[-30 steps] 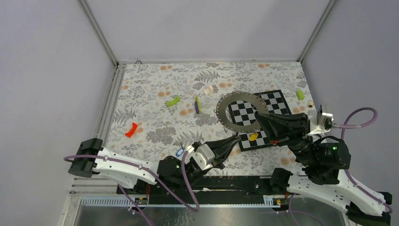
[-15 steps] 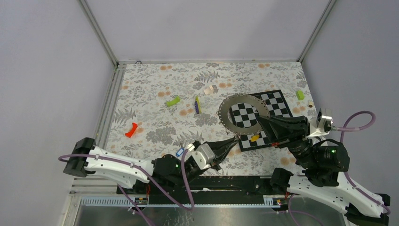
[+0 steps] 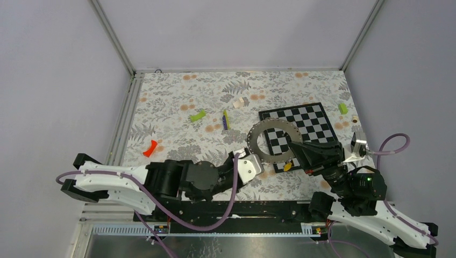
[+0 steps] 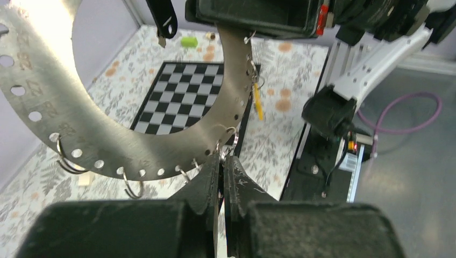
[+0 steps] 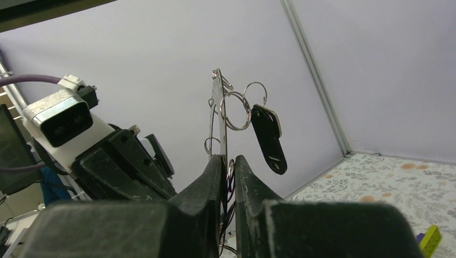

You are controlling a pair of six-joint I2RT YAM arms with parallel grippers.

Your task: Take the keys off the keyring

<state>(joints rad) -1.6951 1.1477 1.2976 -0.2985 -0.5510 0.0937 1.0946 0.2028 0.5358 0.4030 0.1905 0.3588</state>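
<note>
The keyring (image 3: 257, 145) has swung nearer, held aloft by the right gripper (image 5: 228, 161), which pinches its rim. The left gripper (image 4: 222, 161), jaws pressed together, meets a small wire loop (image 4: 227, 144). Freeing the keys (image 5: 267, 137) seems underway, and next it needs a steady pull.

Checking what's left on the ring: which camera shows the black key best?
Right wrist: the black key hangs whole against the plain wall. Left wrist crops it at the top edge; from above it cannot be made out.
</note>
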